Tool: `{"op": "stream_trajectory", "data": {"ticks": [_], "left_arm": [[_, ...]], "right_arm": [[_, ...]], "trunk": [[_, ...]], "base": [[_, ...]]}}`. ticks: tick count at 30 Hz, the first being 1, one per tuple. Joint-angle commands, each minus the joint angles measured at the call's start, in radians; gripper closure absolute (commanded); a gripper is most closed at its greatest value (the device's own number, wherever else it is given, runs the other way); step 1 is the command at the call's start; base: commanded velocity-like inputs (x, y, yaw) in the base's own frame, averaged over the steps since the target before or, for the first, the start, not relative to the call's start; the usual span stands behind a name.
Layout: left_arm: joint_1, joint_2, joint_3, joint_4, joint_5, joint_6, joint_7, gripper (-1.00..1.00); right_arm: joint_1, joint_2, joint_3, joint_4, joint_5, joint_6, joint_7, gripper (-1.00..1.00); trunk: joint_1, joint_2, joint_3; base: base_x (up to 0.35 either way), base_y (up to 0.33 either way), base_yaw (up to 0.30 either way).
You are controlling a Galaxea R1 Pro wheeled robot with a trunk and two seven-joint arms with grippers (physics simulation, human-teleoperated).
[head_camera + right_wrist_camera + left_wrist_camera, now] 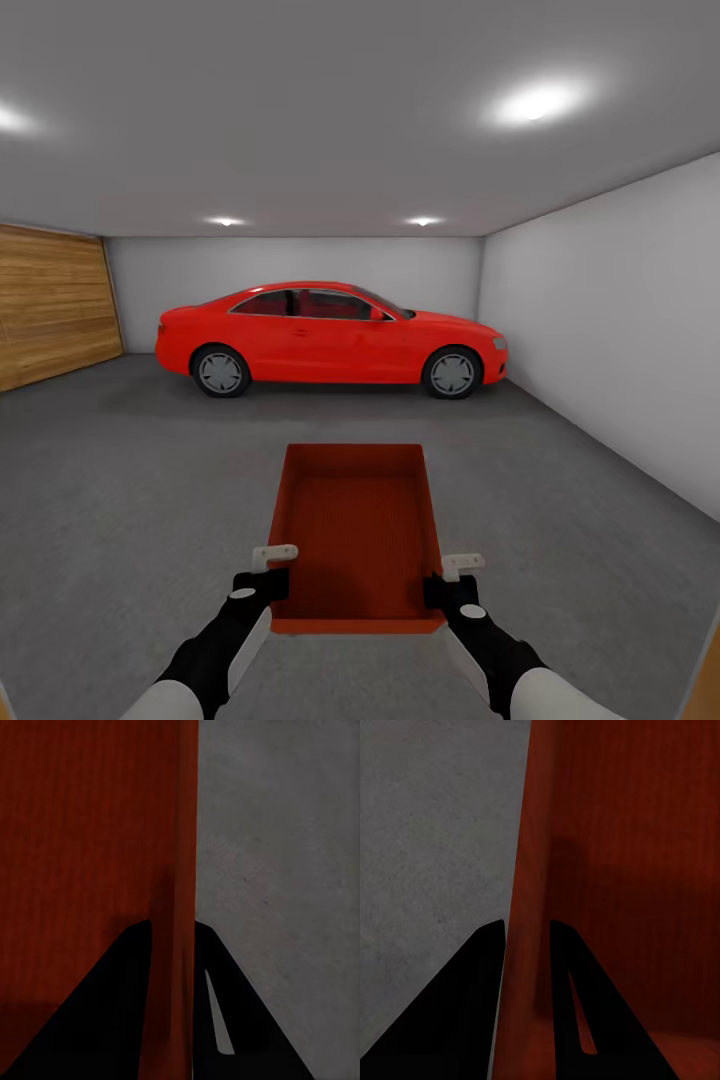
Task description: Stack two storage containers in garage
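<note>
Red-orange bin carried in the garage

The storage container (357,535) sits lower centre, above the grey floor (120,500); left gripper (526,945) and right gripper (173,945) jaws each pinch a side wall; red car (330,338) behind.

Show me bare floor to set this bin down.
Open grey floor lies between the held bin and the red car, and out toward the wood door. Tighter along the white wall.
</note>
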Motion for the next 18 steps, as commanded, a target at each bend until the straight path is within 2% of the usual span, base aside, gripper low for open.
{"op": "stream_trajectory", "data": {"ticks": [1, 7, 18], "left_arm": [[-0.001, 0.035, 0.027, -0.003, -0.012, 0.008, 0.026, 1.00], [-0.001, 0.036, 0.027, -0.004, -0.012, 0.008, 0.026, 1.00], [-0.001, 0.037, 0.028, -0.003, -0.012, 0.008, 0.026, 1.00]], "right_arm": [[-0.002, 0.000, -0.008, 0.004, -0.010, -0.003, -0.005, 1.00], [-0.002, 0.000, -0.008, 0.006, -0.010, -0.004, -0.005, 1.00], [-0.002, 0.000, -0.008, 0.006, -0.010, -0.005, -0.005, 1.00]], "trunk": [[0.000, -0.001, -0.002], [0.000, -0.001, -0.002], [0.000, -0.001, -0.002]], "base": [[0.000, 0.000, 0.000], [0.088, 0.000, 0.000], [0.306, 0.000, 0.000]]}}
